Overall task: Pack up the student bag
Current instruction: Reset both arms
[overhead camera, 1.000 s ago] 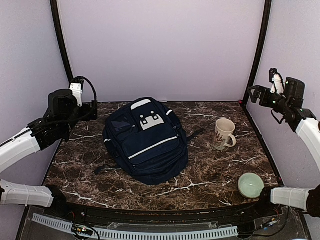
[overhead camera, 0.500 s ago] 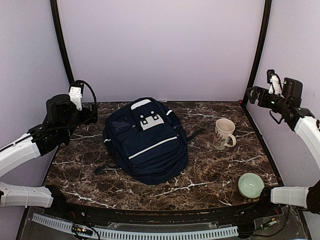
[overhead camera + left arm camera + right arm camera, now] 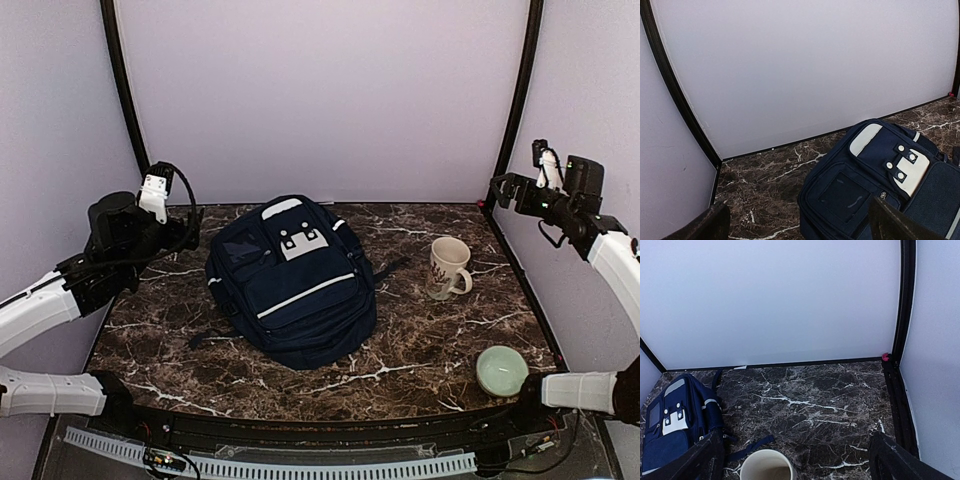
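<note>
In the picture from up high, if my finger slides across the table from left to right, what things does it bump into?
student bag → mug → small green bowl

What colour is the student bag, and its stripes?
Navy blue student bag with white stripes and a white front patch; clearest in the top external view.

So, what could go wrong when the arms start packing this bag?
1. The student bag looks zipped shut and soft; pulling a zip one-armed may drag it.
2. Its loose strap lies near the mug; a shifting bag could tip the mug.
3. The green bowl sits near the table's front edge; a low sweep of the right arm could push it off.
</note>
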Robot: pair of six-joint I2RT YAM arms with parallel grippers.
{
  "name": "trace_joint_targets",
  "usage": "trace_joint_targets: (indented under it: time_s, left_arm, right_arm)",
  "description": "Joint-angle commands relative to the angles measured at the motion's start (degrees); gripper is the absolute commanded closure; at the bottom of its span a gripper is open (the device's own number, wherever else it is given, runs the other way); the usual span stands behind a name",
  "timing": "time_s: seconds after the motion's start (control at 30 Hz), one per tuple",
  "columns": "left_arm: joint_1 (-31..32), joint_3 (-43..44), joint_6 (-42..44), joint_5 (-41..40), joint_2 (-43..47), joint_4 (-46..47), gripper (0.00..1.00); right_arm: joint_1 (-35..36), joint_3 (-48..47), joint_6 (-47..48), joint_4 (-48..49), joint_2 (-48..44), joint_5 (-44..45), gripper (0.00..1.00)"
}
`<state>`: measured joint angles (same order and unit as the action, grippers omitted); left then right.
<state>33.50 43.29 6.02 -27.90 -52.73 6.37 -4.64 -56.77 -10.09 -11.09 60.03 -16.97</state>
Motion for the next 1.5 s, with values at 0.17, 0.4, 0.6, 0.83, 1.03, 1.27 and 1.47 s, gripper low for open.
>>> trace_joint_targets:
  time_s: [0.17,0.4,0.6,0.83,1.03,1.27,1.47]
  left_arm:
    - [-0.19,2.91,-1.19,-1.03,-1.50,-1.10,0.01]
    - [-0.19,2.31,-1.74,-0.92,-0.60,-0.78,0.01]
    - [-0.19,-0.05,0.04,-1.89,0.63,1.79,0.01]
    - [-0.19,0.37,-0.11,-2.84,0.24,1.18,0.01]
    - [-0.19,0.31,-0.05,-3.51,0.61,1.27,0.01]
    - [-0.20,0.39,0.24,-3.70,0.39,1.05,0.01]
    - [-0.25,5.40,-3.69,-4.60,-2.73,-5.93,0.01]
  right_arm:
    - [-0.65,0.35,-0.11,2.98,-0.53,-0.82,0.00]
    - [-0.75,0.63,-0.13,3.17,-0.70,-0.88,0.00]
    - [-0.96,0.96,-0.12,3.26,-1.01,-0.91,0.00]
    - [-1.31,1.20,0.07,3.32,-1.32,-0.85,0.00]
    - [-1.51,1.75,0.06,3.73,-1.47,-1.17,0.00]
    - [-1.69,1.92,-0.01,3.89,-1.28,-1.48,0.00]
    - [-1.77,-0.61,-5.47,2.30,-1.11,1.41,0.00]
